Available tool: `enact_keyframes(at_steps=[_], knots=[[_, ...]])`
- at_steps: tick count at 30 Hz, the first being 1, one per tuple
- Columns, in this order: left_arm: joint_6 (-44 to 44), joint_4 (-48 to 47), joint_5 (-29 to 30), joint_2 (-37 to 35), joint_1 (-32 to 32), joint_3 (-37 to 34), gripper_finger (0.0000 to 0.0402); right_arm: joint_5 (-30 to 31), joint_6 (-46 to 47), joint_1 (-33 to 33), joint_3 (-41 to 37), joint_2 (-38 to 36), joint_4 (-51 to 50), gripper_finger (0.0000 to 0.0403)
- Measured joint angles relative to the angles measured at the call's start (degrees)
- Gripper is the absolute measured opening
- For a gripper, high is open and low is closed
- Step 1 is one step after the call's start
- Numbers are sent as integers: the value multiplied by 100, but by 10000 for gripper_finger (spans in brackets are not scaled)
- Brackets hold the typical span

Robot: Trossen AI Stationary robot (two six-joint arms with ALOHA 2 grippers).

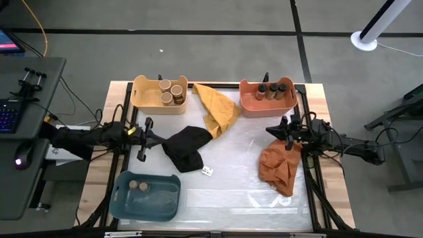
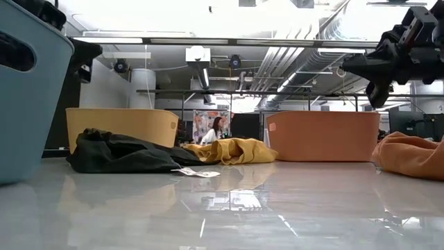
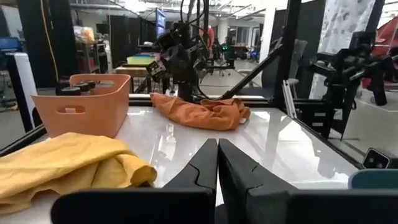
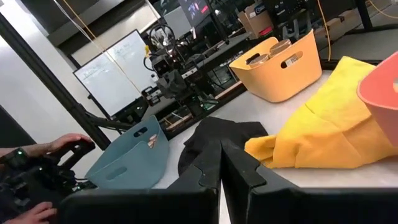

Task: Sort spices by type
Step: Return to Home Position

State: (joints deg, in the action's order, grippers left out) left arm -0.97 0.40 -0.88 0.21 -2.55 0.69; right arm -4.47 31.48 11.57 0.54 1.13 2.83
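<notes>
Three tan-topped spice jars (image 1: 170,91) stand in the yellow bin (image 1: 147,99) at the far left. Three dark-topped jars (image 1: 272,88) stand in the orange bin (image 1: 251,104) at the far right. Two brown-topped jars (image 1: 137,186) sit in the blue bin (image 1: 158,205) at the near left. My left gripper (image 1: 157,139) hovers shut beside the black cloth (image 1: 187,147), pointing right; its shut fingers (image 3: 217,163) show in the left wrist view. My right gripper (image 1: 269,131) hangs shut above the orange cloth (image 1: 279,165), pointing left; in the low view it (image 2: 378,78) is clear of the table.
A yellow cloth (image 1: 217,109) lies between the two far bins, and a small white tag (image 1: 207,171) lies near the black cloth. The near right part of the table (image 1: 251,198) is bare and glossy. A person's hands (image 4: 59,146) show beyond the table's near side.
</notes>
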Motion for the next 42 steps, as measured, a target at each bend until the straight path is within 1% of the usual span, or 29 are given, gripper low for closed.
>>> enact_keyframes(at_steps=[9, 29, 32, 33, 35, 39, 42], knots=[[9, 4, 6, 0, 153, 0, 1, 2, 0, 0, 0, 0, -131, 1], [9, 2, 6, 39, 155, 0, 1, 2, 0, -3, -2, -63, -134, 1], [10, 3, 6, 43, 155, 0, 1, 18, -6, -126, -2, -110, -94, 1], [11, 2, 6, 44, 155, 0, 1, 18, -142, -208, -2, -110, -134, 1], [11, 13, 5, 52, 153, 0, 1, 55, -745, -430, -2, -111, -137, 1], [11, 2, 6, 52, 153, 0, 1, 300, -1987, -950, -2, -111, -166, 1], [11, 3, 6, 52, 153, 0, 1, 509, -2681, -1270, -2, -111, -184, 1]])
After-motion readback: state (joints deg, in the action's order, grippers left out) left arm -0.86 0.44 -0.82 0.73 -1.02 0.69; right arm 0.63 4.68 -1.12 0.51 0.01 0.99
